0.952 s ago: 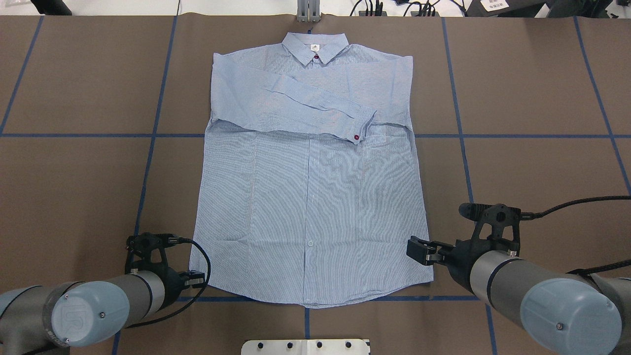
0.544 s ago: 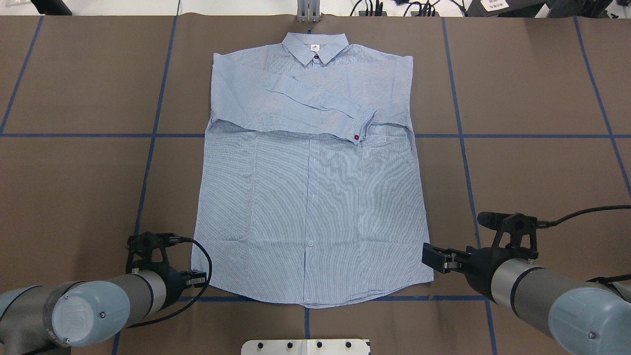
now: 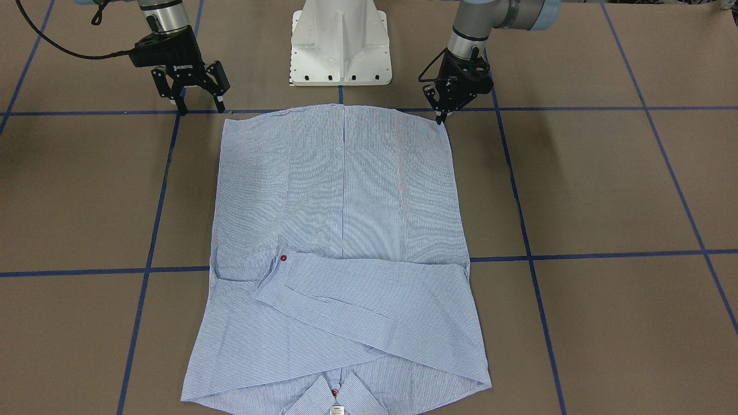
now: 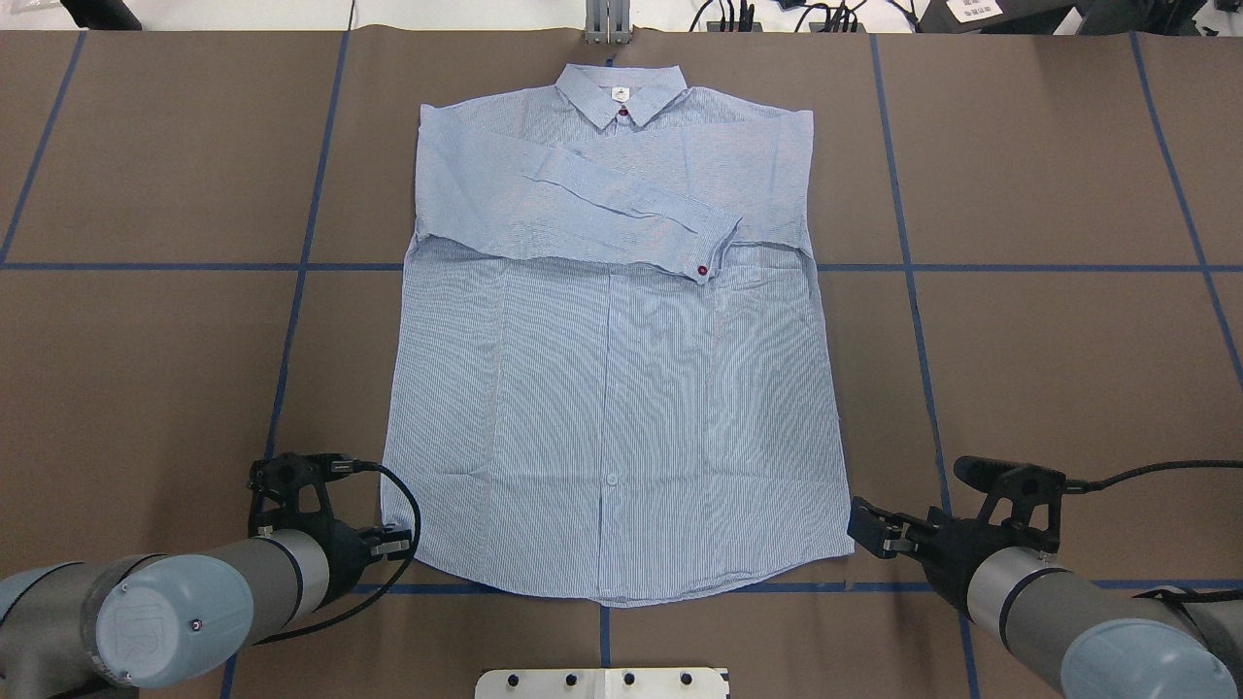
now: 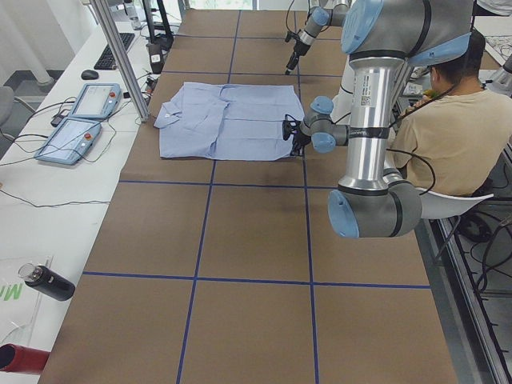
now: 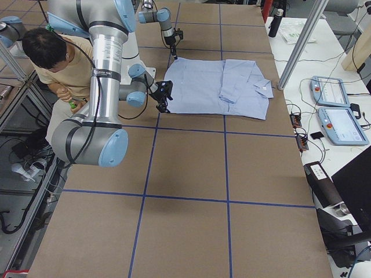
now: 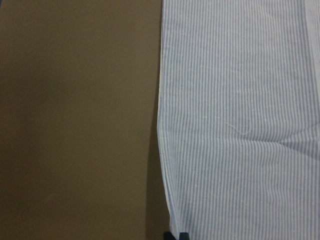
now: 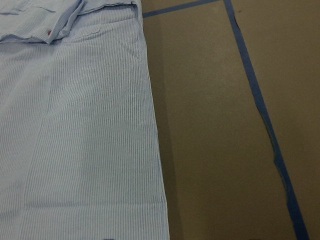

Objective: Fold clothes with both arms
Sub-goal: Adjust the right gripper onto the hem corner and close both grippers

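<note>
The pinstriped shirt (image 4: 612, 388) lies flat, front up, collar at the far edge, both sleeves folded across the chest; it also shows in the front-facing view (image 3: 340, 202). My left gripper (image 4: 393, 541) sits low at the hem's left corner. In the front-facing view (image 3: 441, 115) and left wrist view (image 7: 177, 235) its fingers are together on the shirt's edge. My right gripper (image 4: 867, 532) is open and empty, just outside the hem's right corner, also seen in the front-facing view (image 3: 200, 106). The right wrist view shows the shirt's right edge (image 8: 75, 150).
The white pedestal base (image 3: 340, 46) stands between the arms behind the hem. Blue tape lines (image 4: 291, 320) cross the brown table. A seated operator (image 5: 448, 120) is behind the robot. Control pendants (image 6: 336, 104) lie beyond the collar edge.
My right gripper has drawn back toward the robot and outward, from over the hem's right edge to just off its corner. The left gripper has barely moved; the hem's left corner shifted slightly.
</note>
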Tool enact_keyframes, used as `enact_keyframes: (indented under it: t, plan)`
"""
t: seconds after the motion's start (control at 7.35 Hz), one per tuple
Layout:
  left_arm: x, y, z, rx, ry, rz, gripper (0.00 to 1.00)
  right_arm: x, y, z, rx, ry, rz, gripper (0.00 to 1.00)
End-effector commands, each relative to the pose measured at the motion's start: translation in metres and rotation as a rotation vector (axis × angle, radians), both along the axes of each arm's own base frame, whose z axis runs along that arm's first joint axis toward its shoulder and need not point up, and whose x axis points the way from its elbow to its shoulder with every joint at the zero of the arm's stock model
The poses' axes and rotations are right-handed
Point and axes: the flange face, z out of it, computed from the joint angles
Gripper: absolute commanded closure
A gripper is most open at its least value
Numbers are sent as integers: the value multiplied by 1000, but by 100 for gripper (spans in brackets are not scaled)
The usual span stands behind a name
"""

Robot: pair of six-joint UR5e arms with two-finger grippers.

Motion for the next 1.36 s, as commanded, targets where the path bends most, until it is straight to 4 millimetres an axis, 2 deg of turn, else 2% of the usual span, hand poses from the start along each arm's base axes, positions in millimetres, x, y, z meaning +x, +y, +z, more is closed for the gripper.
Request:
enact_keyframes:
  t: [0.0, 0.14, 0.41, 1.22]
  plan:
    - [-2, -1, -4, 4, 10, -16, 100, -13, 8, 4, -31, -28, 40, 47]
    - [-2, -1, -5, 5, 13, -16, 100, -29, 8, -4, -25, -50, 46, 48]
    - [-3, -1, -9, 11, 21, -24, 100, -48, 10, 0, -8, -46, 59, 48]
    - [-4, -2, -9, 14, 21, -27, 100, -62, 33, 24, 25, 14, 35, 48]
